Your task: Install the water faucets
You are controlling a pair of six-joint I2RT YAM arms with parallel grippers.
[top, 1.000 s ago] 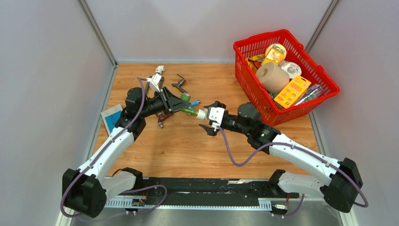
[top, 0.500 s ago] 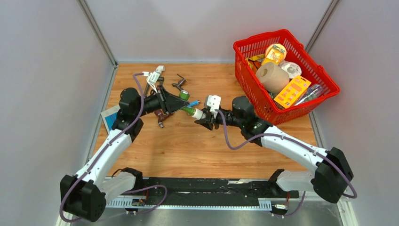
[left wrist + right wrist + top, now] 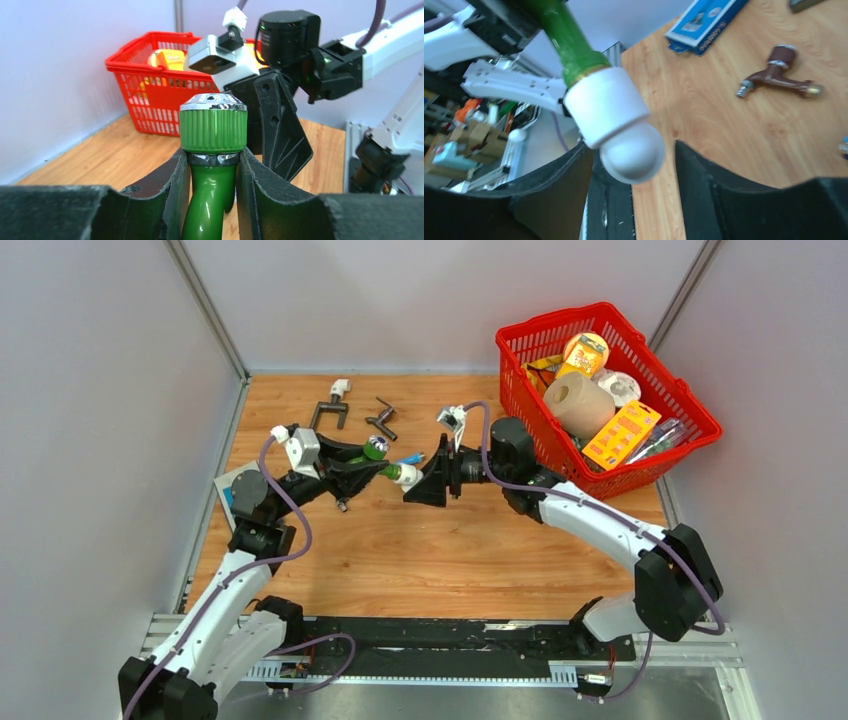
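Observation:
My left gripper is shut on the green faucet, gripping its neck just under the ribbed green knob. A white elbow fitting sits on the faucet's far end. My right gripper is open, and the fitting hangs between its fingers with a gap on both sides. The brown faucet lies on the table. The dark grey faucet lies at the back. The blue faucet shows just behind the grippers.
A red basket full of groceries stands at the back right. A second dark grey faucet with a white end lies at the back. A blue box lies at the table's left edge, under my left arm.
Both wrists have rolled and the left arm has drawn back, raising the green faucet with the fitting on it. The right jaws, earlier on the white fitting, now stand apart around it.

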